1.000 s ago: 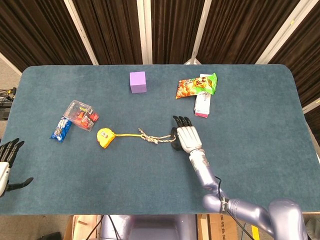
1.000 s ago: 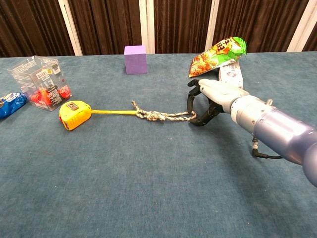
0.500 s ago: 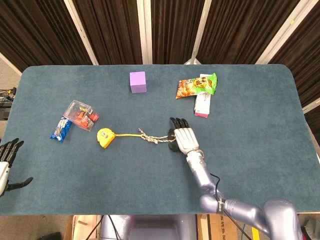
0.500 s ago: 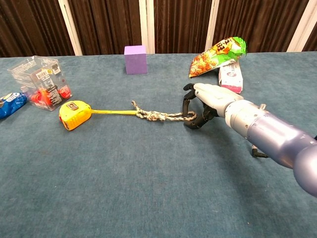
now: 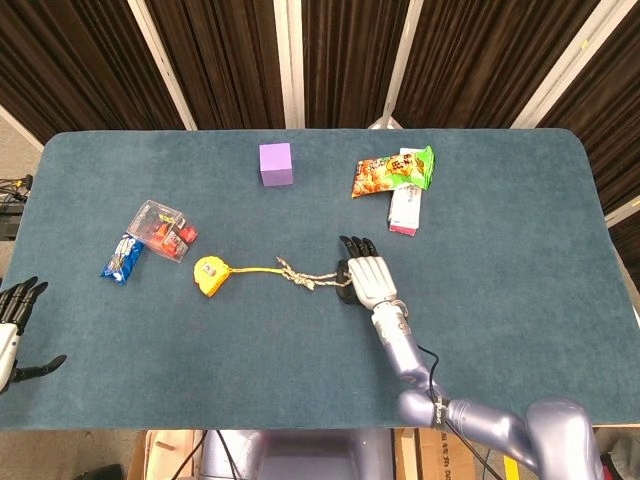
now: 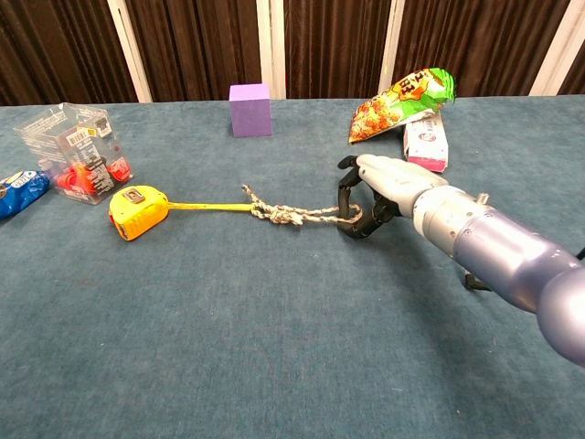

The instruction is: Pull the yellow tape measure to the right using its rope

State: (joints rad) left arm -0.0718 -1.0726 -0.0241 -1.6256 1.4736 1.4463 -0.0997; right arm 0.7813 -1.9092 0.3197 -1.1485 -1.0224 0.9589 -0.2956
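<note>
The yellow tape measure lies left of the table's middle, its yellow blade running right into a knotted rope. My right hand sits over the rope's right end, palm down. Its dark fingers arch down to the cloth on both sides of the rope. Whether they pinch the rope is hidden under the hand. My left hand hangs off the table's left edge with fingers spread and holds nothing.
A purple cube stands at the back. A chip bag and a white box lie behind my right hand. A clear package and a blue packet sit left of the tape measure.
My right hand has barely moved and is still over the rope's end. The tape measure has not moved.
</note>
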